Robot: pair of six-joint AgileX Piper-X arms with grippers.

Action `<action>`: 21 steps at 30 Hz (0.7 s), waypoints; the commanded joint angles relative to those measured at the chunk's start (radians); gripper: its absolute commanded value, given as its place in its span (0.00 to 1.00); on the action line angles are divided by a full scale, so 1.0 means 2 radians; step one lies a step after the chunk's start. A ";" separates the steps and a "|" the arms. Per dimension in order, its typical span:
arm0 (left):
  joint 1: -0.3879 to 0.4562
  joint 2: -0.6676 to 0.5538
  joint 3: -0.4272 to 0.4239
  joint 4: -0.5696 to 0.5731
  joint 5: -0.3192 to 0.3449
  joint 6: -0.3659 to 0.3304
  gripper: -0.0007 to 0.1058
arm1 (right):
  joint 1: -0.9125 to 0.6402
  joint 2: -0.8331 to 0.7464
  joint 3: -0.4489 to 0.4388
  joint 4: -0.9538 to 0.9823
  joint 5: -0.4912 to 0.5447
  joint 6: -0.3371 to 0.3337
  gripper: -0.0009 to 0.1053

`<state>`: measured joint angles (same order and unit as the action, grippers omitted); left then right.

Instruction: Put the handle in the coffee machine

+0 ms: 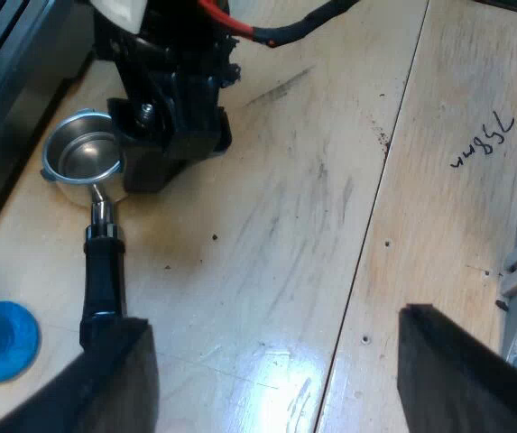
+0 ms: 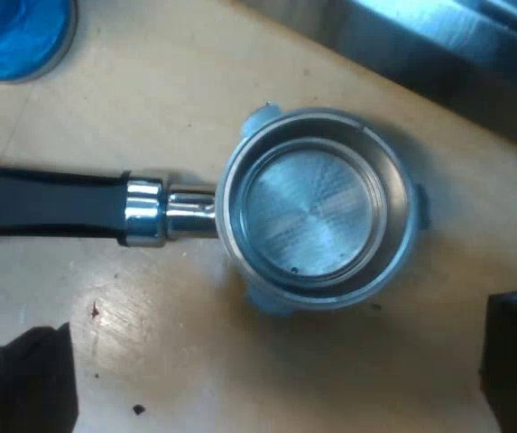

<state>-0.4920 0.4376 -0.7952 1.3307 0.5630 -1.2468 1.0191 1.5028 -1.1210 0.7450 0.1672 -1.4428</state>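
**Holder lies loose, both claws released**

The metal holder [image 2: 317,216] lies flat on the tabletop [image 1: 330,180] beside the coffee machine [image 2: 438,45], its cup empty. The right claw [image 2: 272,361] hangs spread over the cup. The left claw [image 1: 281,361] gapes near the handle, holding nothing. A pinch on the round rim could slip, or nudge the blue tamper [image 1: 1,338] nearby. A left finger hides the handle's end, and the machine is cut off.
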 commanded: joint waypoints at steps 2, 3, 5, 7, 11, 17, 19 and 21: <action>-0.002 0.001 -0.003 -0.003 -0.006 -0.002 0.56 | -0.020 0.009 -0.002 -0.016 -0.010 -0.006 0.87; -0.002 0.001 -0.003 -0.003 -0.006 -0.002 0.56 | -0.023 0.010 -0.002 -0.019 -0.014 -0.006 0.87; -0.002 0.001 -0.003 -0.003 -0.006 -0.002 0.56 | -0.034 0.016 -0.002 -0.028 -0.041 -0.006 0.87; -0.002 0.001 -0.003 -0.003 -0.006 -0.002 0.56 | -0.039 0.021 -0.002 -0.030 -0.049 -0.006 0.87; -0.002 0.001 -0.003 -0.003 -0.006 -0.002 0.56 | -0.044 0.034 -0.002 -0.034 -0.049 -0.016 0.87; -0.002 0.001 -0.003 -0.003 -0.006 -0.002 0.56 | -0.043 0.051 -0.002 -0.059 -0.049 -0.031 0.87; -0.002 0.001 -0.003 -0.003 -0.006 -0.002 0.56 | -0.043 0.056 -0.002 -0.063 -0.049 -0.031 0.87; -0.002 0.001 -0.003 -0.003 -0.006 -0.002 0.56 | -0.043 0.061 -0.002 -0.065 -0.052 -0.031 0.87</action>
<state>-0.4920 0.4376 -0.7952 1.3307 0.5630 -1.2468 0.9347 1.6244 -1.1210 0.6181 0.0726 -1.4860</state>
